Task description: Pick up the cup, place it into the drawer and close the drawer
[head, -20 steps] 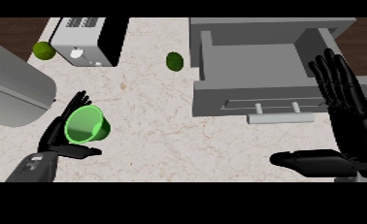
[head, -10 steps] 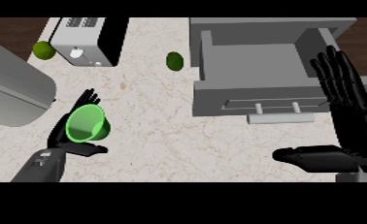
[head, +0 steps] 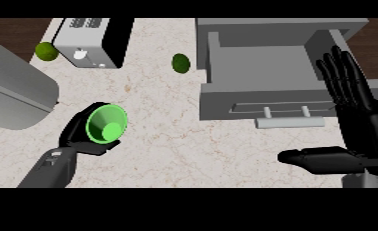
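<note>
Cup (head: 107,124), green and tipped so that we look into its mouth, is in our left hand (head: 74,136), well to the left of the drawer (head: 258,70) and over the desk (head: 170,135). The fingers and thumb curl round its wall. We judge the pick-up done or nearly so; whether the cup is clear of the desk we cannot tell. Carrying it across, setting it inside the drawer, which stands pulled out, and pushing that shut are all left. Our right hand (head: 360,120) rests spread, fingers straight, over the right end of the drawer's front, holding nothing.
</note>
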### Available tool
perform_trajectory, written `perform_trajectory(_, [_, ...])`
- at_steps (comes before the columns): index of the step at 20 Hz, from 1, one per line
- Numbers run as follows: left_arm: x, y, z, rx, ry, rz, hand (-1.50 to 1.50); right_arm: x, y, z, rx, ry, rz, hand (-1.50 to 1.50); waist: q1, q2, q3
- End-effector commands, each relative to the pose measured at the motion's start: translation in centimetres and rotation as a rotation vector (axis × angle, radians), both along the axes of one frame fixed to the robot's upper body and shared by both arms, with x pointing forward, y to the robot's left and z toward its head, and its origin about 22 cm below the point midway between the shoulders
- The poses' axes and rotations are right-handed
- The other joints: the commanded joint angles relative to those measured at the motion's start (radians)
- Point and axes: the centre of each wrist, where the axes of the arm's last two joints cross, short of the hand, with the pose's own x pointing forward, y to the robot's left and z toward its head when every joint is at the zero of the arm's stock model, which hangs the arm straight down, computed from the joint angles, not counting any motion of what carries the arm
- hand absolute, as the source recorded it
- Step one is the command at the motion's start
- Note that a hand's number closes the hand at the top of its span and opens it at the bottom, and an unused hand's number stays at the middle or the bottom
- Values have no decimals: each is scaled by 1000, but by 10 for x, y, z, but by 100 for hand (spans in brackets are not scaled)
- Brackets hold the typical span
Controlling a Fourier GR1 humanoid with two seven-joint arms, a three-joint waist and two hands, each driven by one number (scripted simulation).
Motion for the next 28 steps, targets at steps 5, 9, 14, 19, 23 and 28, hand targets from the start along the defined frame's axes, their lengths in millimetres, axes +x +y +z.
perform_trajectory(5, [6,-18,-1,-322,-101,-156,150,8,3,-4,-5,1,-12,-150,7,1,0])
perform_trajectory(9, [10,-17,6,-325,-189,-137,150,5,-7,4,-27,6,-24,-150,10,-6,1])
perform_trajectory(14, [-1,-17,-4,-253,-303,321,150,6,-16,4,-29,1,-27,-150,20,-5,2])
perform_trajectory(19, [8,2,10,-263,-387,398,150,5,-5,5,-11,2,-41,-150,18,-7,3])
perform_trajectory(23, [45,-48,32,-283,-456,341,150,7,-15,-2,8,8,-53,-150,25,-13,6])
perform_trajectory(28, [77,-83,75,-256,-483,225,150,-6,-12,5,-26,13,-51,-150,30,-17,6])
